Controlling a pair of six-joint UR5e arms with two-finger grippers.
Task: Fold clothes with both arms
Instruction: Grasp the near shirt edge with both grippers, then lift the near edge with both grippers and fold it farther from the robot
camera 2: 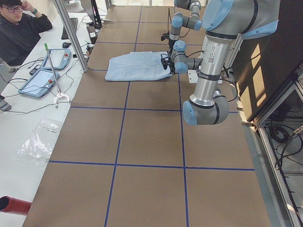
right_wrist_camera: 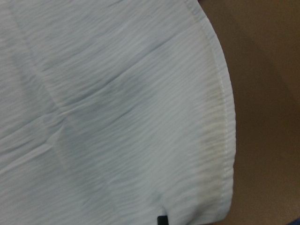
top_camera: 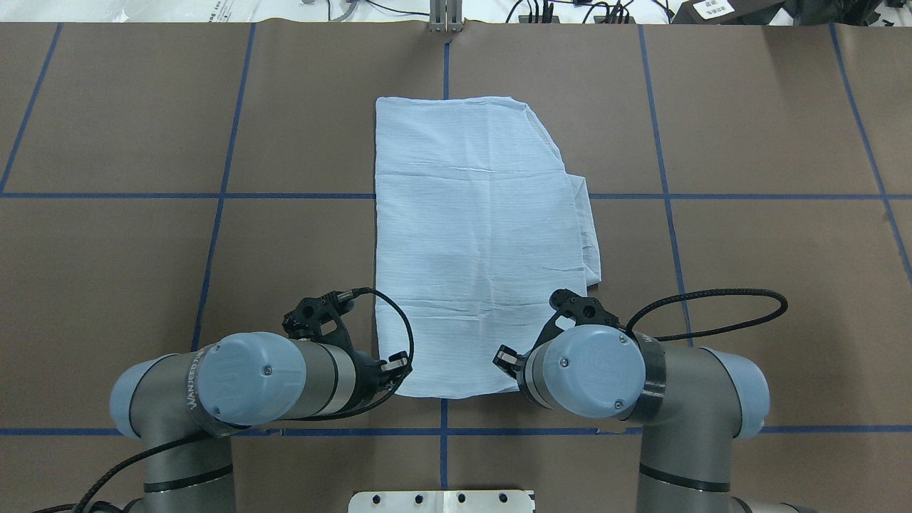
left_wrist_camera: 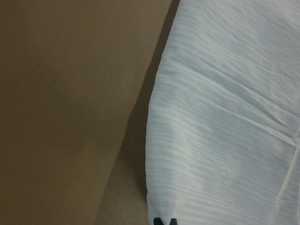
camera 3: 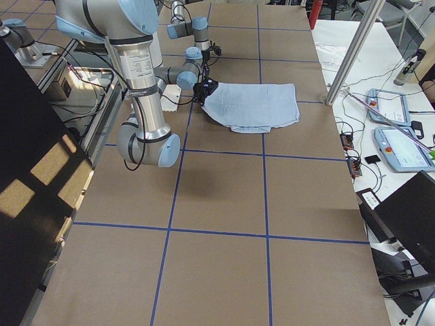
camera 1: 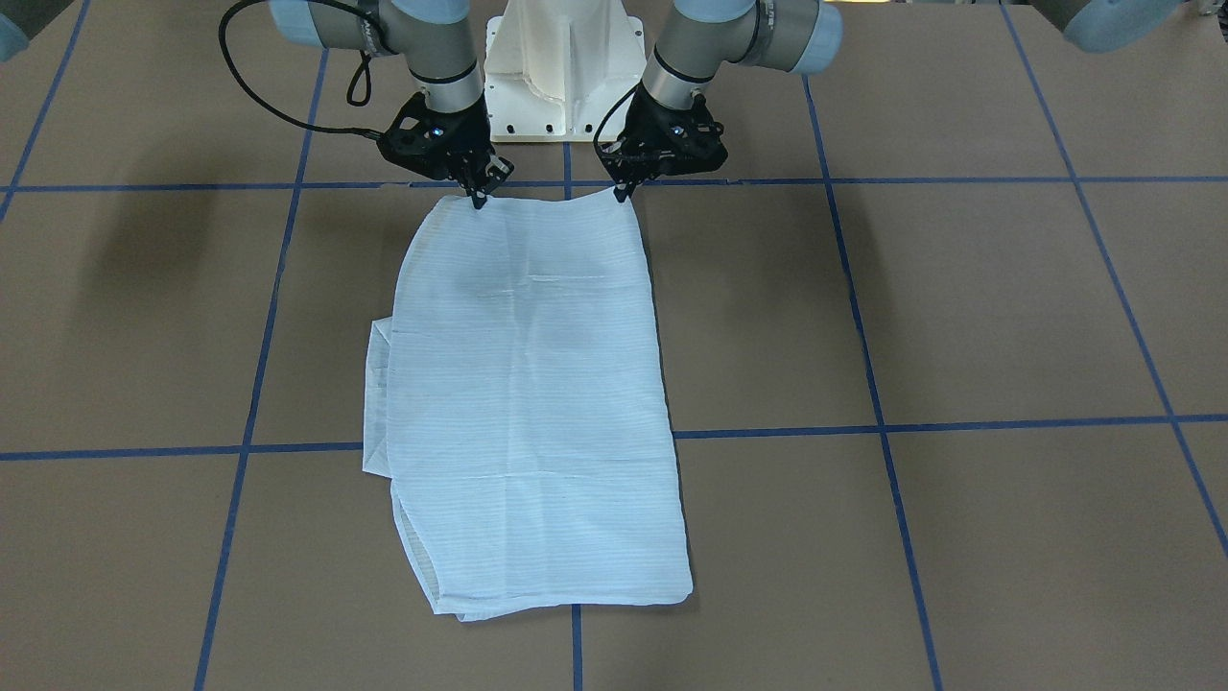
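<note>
Left end effector and right end effector each pinch a shirt corner.

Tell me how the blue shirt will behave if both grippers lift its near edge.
Probably floppy: the shirt is thin, creased and folded in soft layers, so it should sag between the left gripper and right gripper. Likely light, since two corner pinches seem enough. The loose layer at its side may slip out.

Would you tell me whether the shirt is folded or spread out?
Folded: the shirt lies as a narrow rectangle, no sleeves or collar showing, an under-layer peeking out one side.
</note>
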